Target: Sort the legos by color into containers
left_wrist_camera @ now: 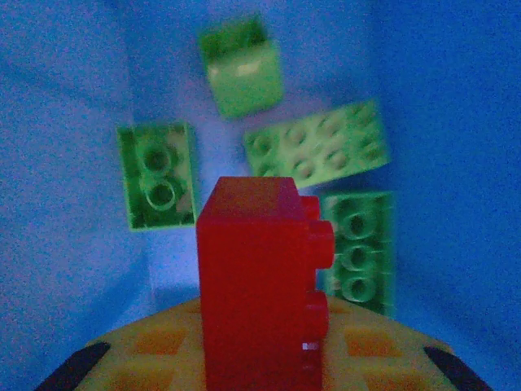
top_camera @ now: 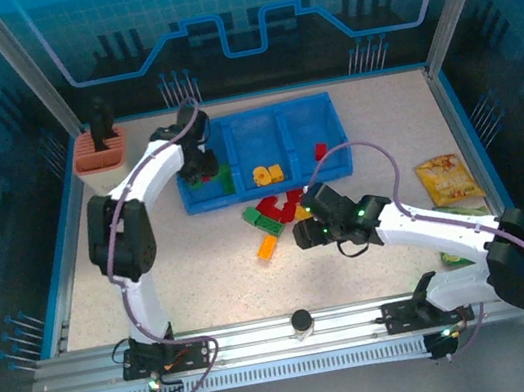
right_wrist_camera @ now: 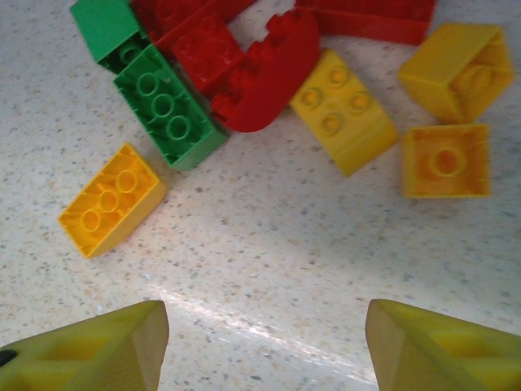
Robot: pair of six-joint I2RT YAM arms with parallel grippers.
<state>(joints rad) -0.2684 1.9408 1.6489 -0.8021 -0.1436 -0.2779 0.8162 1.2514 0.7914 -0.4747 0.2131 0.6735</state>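
A speckled white table (top_camera: 381, 124) lies inside blue walls. Two white jointed arms rise from its near edge. The left arm (top_camera: 138, 182) reaches away into a tray, and the right arm (top_camera: 430, 227) bends in low over the middle of the table. The shallow blue plastic tray (top_camera: 254, 141), with three side-by-side compartments, sits at the far middle. A yellow snack packet (top_camera: 447, 179) lies near the right edge. An orange-and-cream holder (top_camera: 100, 156) with a black tool stands at the far left corner.

The left gripper (top_camera: 203, 169) is down in the tray's left compartment, its fingers closed on a red plastic brick (left_wrist_camera: 256, 277) held upright. Beyond it, four green plastic bricks (left_wrist_camera: 317, 151) lie on that compartment's floor. The right gripper (right_wrist_camera: 264, 326) hovers above bare table with its yellow fingers (right_wrist_camera: 106, 346) wide apart, holding nothing, just short of the loose pile of red, green and yellow bricks (top_camera: 275, 209). Yellow bricks (top_camera: 266, 174) lie in the middle compartment and a small red brick (top_camera: 320, 150) lies in the right one. One orange-yellow brick (right_wrist_camera: 110, 199) lies at the pile's near left edge, beside a green brick (right_wrist_camera: 169, 106).
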